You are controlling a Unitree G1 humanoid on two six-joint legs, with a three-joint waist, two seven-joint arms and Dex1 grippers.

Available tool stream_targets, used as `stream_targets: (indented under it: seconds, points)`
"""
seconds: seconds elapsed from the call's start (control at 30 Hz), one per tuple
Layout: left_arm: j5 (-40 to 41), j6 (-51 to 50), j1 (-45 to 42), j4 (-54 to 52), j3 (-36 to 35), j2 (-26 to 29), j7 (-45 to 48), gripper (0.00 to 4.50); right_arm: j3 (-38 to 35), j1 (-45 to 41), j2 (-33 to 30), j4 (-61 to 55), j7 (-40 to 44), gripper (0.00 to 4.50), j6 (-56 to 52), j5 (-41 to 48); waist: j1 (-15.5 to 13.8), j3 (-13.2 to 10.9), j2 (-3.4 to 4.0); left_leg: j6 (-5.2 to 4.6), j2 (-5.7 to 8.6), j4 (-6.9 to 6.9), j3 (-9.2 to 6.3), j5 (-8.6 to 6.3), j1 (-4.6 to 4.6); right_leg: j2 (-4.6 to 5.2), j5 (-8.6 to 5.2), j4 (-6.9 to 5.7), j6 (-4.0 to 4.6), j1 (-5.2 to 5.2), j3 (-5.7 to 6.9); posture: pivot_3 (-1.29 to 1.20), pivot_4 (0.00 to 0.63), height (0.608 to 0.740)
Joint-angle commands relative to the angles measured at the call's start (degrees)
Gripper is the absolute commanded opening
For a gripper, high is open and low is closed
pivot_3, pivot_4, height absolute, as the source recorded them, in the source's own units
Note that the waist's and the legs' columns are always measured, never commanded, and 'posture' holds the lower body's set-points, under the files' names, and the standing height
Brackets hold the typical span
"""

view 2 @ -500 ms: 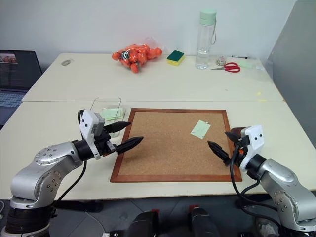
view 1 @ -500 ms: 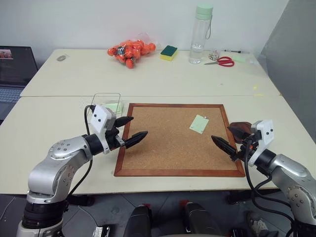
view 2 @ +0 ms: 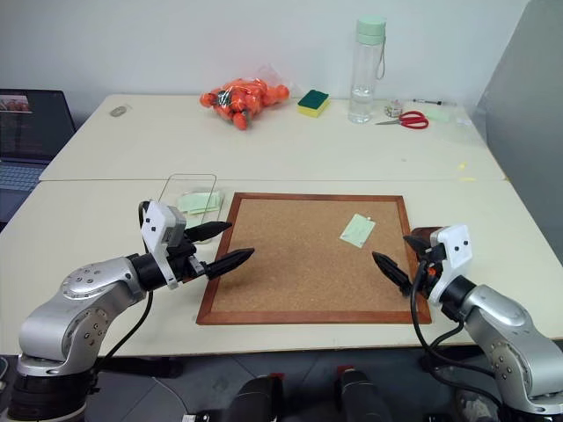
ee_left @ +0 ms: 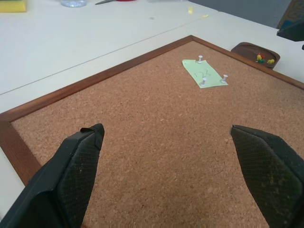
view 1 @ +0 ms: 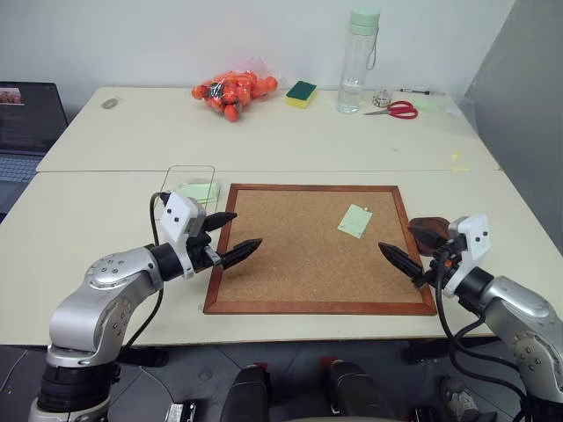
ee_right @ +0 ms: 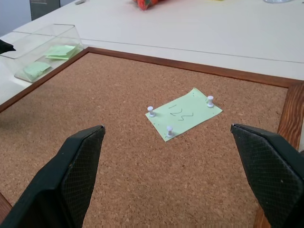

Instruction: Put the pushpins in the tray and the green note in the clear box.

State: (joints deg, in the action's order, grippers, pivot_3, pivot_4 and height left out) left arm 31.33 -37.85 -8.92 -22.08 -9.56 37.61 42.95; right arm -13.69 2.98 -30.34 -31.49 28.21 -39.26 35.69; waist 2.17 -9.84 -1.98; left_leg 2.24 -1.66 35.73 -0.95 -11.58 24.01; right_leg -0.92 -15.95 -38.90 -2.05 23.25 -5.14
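Observation:
The green note (view 1: pixel 354 221) lies on the corkboard (view 1: pixel 290 264), held by three white pushpins (ee_right: pixel 169 130). Right of the board sits the dark reddish-brown tray (ee_left: pixel 255 51) with a few coloured pushpins in it. The clear box (view 1: pixel 189 185) stands at the board's far left corner and holds pale green slips. My left gripper (view 1: pixel 239 232) hovers open and holds nothing over the board's left edge. Over the right edge my right gripper (view 1: pixel 398 239) is open too, just in front of the tray, with nothing between its fingers.
At the back of the far table lie a bag of orange things (view 1: pixel 230 91), a green-and-yellow sponge (view 1: pixel 301 93), a water bottle (view 1: pixel 356 60) and red scissors (view 1: pixel 396 109). A laptop (view 1: pixel 26 123) stands at the far left. A seam runs between the two tables.

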Motion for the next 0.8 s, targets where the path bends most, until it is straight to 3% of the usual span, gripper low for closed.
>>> stream_targets:
  seconds: [0.03,0.27,0.47,0.8]
  points:
    - [-0.8,1.7,2.7,-0.3,-8.0,3.4,-1.3,4.46,-5.5,2.5,-1.9,-3.1,-0.3,4.5,0.7,0.8,0.2,0.0,0.01,0.0,-0.01,0.0,0.01,0.0,-0.01,0.0,0.0,0.0,0.01,0.0,-0.01,0.0,0.15,0.74]
    - [-0.7,2.6,8.4,1.8,-16.4,7.9,0.5,4.46,-11.1,4.7,-4.3,-1.5,0.3,4.5,0.9,1.1,0.1,0.0,0.01,0.0,-0.02,0.0,0.03,0.0,-0.05,0.04,-0.06,-0.02,0.1,-0.01,-0.02,0.0,0.15,0.74]
    - [-1.9,4.5,7.5,3.9,-16.2,10.0,1.4,4.46,-9.7,3.6,-4.0,-0.9,-0.1,4.5,0.6,1.0,0.0,-0.1,-0.08,0.0,-0.03,0.07,0.07,0.0,-0.05,0.06,-0.18,-0.02,0.32,-0.03,-0.06,0.0,0.15,0.74]
    - [0.1,3.0,5.9,-0.7,-11.5,6.6,-0.4,4.46,-7.9,2.6,-3.2,-1.6,-1.5,4.5,0.4,1.4,-0.2,-0.1,-0.08,0.0,-0.03,0.03,0.04,0.0,-0.03,0.07,-0.11,-0.03,0.2,-0.02,-0.12,0.0,0.15,0.74]
